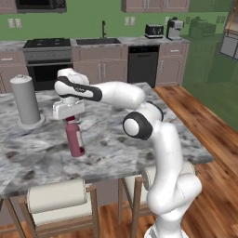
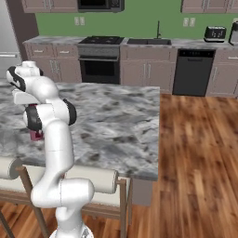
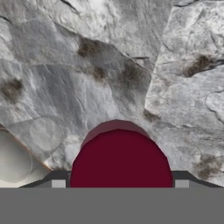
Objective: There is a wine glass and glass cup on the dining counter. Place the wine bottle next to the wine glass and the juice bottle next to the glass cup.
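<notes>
i have the pincer (image 1: pixel 71 119) down over the juice bottle (image 1: pixel 75 138), left of centre in the left base view. the bottle stands upright on the marbled surface (image 1: pixel 153 139), its base on the stone, and the maroon cap sits right under the white hand. in the hand view i look straight down on that round cap (image 3: pixel 120 159) at the bottom centre, with one dark fingertip (image 3: pixel 51 179) at its left and the other at its right, each close against the cap's edge. the jaws stand partly apart around the cap; i cannot tell whether they actually press on it.

a grey cylinder on a round base (image 1: pixel 26 100) stands upright at the left of the left base view, near the bottle but apart from it. in the hand view a pale round shape shows at the lower left.

in the right base view the arm covers most of the bottle; a bit of dark red (image 2: pixel 36 135) shows at the left edge beside the forearm. light cushioned stools (image 1: pixel 58 200) stand along the near edge of the surface.
</notes>
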